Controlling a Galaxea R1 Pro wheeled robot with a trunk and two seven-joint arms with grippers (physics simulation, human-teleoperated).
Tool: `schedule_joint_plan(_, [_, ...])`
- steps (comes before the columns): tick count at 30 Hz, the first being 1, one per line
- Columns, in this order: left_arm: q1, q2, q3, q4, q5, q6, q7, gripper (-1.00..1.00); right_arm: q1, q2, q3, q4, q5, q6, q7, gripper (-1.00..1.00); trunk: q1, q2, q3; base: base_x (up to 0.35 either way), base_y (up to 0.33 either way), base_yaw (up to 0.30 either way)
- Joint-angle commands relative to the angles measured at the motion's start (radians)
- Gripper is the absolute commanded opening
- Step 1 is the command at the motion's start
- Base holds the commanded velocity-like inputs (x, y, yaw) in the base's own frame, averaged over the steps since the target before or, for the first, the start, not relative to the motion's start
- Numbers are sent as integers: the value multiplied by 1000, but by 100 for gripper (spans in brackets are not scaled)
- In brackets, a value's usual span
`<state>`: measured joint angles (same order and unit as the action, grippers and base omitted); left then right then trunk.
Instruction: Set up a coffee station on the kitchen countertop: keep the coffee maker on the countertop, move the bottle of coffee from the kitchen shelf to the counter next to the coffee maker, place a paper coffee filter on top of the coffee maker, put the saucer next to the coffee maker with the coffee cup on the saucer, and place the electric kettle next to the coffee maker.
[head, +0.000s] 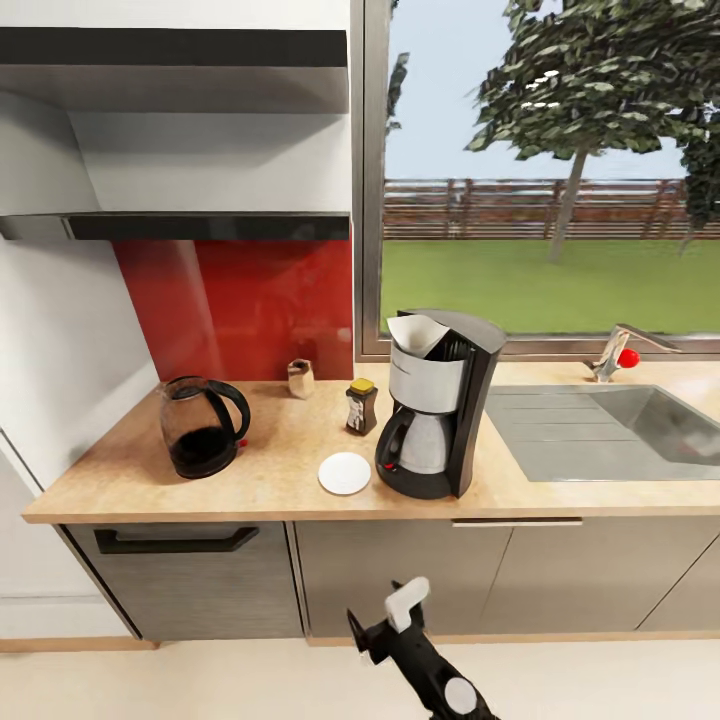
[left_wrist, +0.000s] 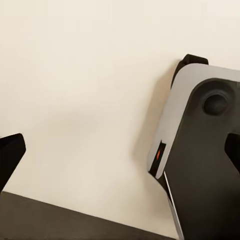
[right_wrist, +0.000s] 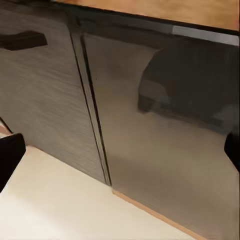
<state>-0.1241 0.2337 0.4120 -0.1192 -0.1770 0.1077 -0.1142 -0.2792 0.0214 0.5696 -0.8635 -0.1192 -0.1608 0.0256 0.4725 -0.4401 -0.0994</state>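
On the wooden countertop stands the black and silver coffee maker, with a white paper filter on its top. Just left of it are the round white saucer and the dark coffee bottle with a yellow lid. The small cup sits further back by the red backsplash, and the dark glass electric kettle stands at the left. My right gripper hangs low before the cabinets, open and holding nothing; its fingers sit wide apart. My left gripper is open above the floor.
A steel sink with a red-knobbed tap lies right of the coffee maker. Open shelves hang over the left counter, and a window is behind. Cabinet doors and a drawer handle face my right wrist. My base is beside the left gripper.
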Motion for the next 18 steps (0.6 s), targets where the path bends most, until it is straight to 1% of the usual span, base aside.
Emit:
schedule_joint_plan(1, [4,0,9,1,-10,6,-2,100,-3,1,2,-37,-9,-3,3,100,1,-2,-2,0,0,0])
schedule_joint_plan(3, [11,1,8,4,-12,6,1,100,-4,6,3,-83,-7,-1,3,100,1,-2,-2,0,0,0])
schedule_joint_plan(5, [17,1,8,6,-13,6,3,100,-6,26,3,-131,-5,1,4,100,1,-2,-2,0,0,0])
schedule_joint_plan(7, [20,1,8,7,-14,6,3,100,-8,61,4,-160,-3,3,4,100,1,-2,-2,0,0,0])
schedule_joint_plan(8, [26,1,8,7,-15,6,4,100,-15,88,4,-171,-2,4,5,100,1,-2,-2,0,0,0])
schedule_joint_plan(9, [32,1,8,7,-16,6,4,100,-53,134,5,-180,13,29,4,100,1,-2,-2,0,0,0])
schedule_joint_plan(10, [32,1,8,7,-16,5,4,100,-68,148,5,-182,21,47,4,100,1,-2,-2,0,0,0])
schedule_joint_plan(11, [33,1,8,7,-16,5,4,100,-75,153,5,-184,25,59,5,100,1,-2,-2,0,0,0])
schedule_joint_plan(13, [34,1,8,7,-16,5,4,100,-104,153,6,-192,39,111,5,100,1,-2,-2,0,0,0])
schedule_joint_plan(15, [34,1,8,7,-16,5,4,100,-119,153,7,-197,45,139,5,100,1,-2,-2,0,0,0])
schedule_joint_plan(17, [35,-3,7,7,-16,4,4,100,-186,153,7,-212,51,217,5,100,1,-2,-2,0,0,0])
schedule_joint_plan(18, [35,-5,7,7,-17,4,4,100,-241,153,7,-211,52,258,6,100,1,-2,-2,0,0,0])
